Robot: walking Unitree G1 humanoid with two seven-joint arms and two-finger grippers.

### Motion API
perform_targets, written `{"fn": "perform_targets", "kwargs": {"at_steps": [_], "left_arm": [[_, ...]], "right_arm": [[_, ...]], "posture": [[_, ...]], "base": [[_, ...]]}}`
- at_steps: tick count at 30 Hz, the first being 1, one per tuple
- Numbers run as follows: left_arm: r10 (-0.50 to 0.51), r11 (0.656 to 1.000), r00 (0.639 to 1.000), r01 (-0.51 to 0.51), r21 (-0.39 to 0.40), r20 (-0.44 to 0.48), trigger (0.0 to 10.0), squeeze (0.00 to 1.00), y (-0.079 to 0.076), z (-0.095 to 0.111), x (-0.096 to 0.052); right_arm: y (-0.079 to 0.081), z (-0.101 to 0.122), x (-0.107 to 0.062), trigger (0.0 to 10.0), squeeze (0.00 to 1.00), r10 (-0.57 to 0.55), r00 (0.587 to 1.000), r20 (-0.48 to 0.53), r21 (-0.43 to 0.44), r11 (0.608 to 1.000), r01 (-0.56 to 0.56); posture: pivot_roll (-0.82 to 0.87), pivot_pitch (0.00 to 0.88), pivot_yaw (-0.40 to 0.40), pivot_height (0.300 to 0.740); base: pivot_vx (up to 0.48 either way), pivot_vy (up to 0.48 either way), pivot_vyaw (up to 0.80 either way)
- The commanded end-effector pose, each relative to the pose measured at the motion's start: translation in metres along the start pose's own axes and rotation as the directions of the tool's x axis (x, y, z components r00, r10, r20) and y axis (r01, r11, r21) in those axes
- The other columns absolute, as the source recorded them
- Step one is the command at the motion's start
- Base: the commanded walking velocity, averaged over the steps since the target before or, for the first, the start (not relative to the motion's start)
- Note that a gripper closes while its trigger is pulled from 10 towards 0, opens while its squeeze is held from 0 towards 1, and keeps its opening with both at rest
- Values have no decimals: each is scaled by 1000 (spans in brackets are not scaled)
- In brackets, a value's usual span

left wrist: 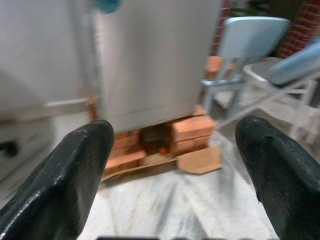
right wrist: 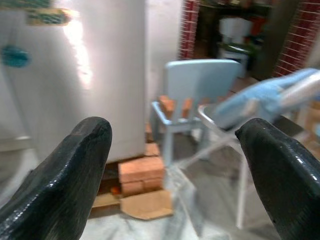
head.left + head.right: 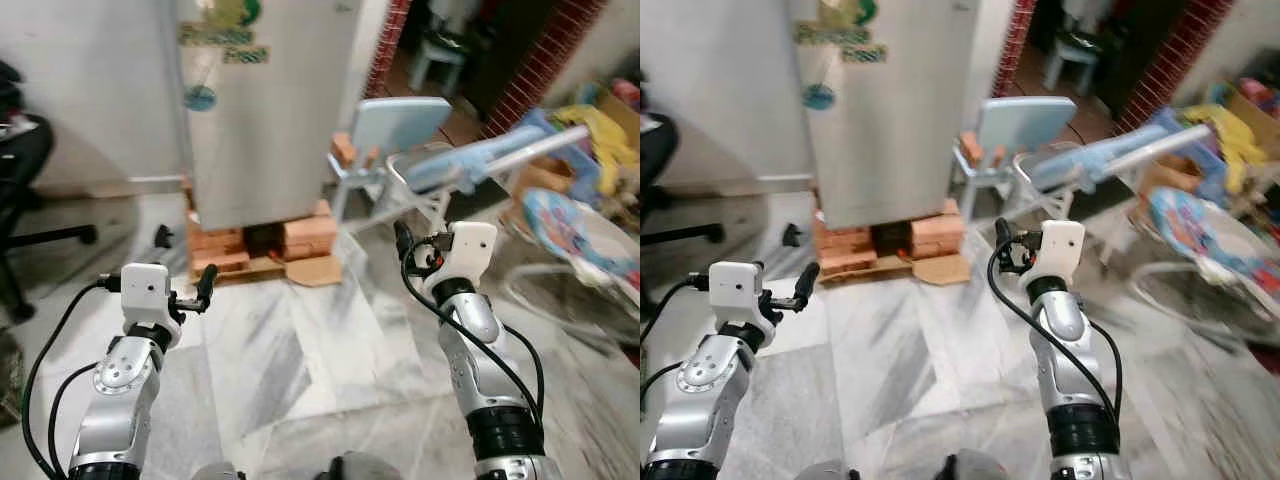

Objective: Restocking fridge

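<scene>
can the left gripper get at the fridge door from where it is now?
Probably not yet. The left gripper, open and holding nothing, hangs over bare floor short of the fridge, which sits on bricks. Nothing blocks the way; the robot likely needs to step closer.

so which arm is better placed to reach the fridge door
Left, probably. The left gripper, open, sits roughly in front of the closed fridge; the right gripper, also open, is off toward the blue chair.

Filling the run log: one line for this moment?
phase: approach | fridge: shut, on bricks | left gripper: open | right gripper: open
</scene>
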State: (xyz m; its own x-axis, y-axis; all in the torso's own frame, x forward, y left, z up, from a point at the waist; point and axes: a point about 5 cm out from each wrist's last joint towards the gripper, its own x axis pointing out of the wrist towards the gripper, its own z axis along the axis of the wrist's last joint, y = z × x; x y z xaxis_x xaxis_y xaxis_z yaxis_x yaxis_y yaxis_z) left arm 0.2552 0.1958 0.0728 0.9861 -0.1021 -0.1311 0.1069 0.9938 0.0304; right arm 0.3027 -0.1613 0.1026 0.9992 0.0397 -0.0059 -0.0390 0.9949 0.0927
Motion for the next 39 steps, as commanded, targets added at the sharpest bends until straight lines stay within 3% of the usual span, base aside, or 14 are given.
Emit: {"fn": "perform_targets", "kwargs": {"at_steps": [1,11,24,33,39], "left_arm": [[-46,999,999,45,14,23,10000,0,-9,3,1],[-52,998,999,52,29,3,10000,0,-7,1,2],[-132,984,991,135,116,-35,10000,0,-6,8,30],[-169,979,985,173,106,-42,10000,0,-15,4,31],[-153,983,987,156,93,-38,10000,0,-12,0,24]], "right_arm": [[-8,3,1,10000,0,-18,1000,9,-13,1000,18],[-12,3,-1,10000,0,-57,998,21,-5,998,57],[-35,-1,-15,10000,0,-217,974,58,2,976,217],[-33,-4,-14,10000,0,-211,977,42,-12,977,212],[-33,-4,-15,10000,0,-206,978,36,-13,978,207]], "posture": [[40,0,-108,740],[43,0,-74,740],[-37,0,47,740],[-34,0,10,740],[-18,0,-30,740]], "base": [[465,0,0],[478,0,0],[0,0,0],[0,300,-431],[0,480,-400]]}}
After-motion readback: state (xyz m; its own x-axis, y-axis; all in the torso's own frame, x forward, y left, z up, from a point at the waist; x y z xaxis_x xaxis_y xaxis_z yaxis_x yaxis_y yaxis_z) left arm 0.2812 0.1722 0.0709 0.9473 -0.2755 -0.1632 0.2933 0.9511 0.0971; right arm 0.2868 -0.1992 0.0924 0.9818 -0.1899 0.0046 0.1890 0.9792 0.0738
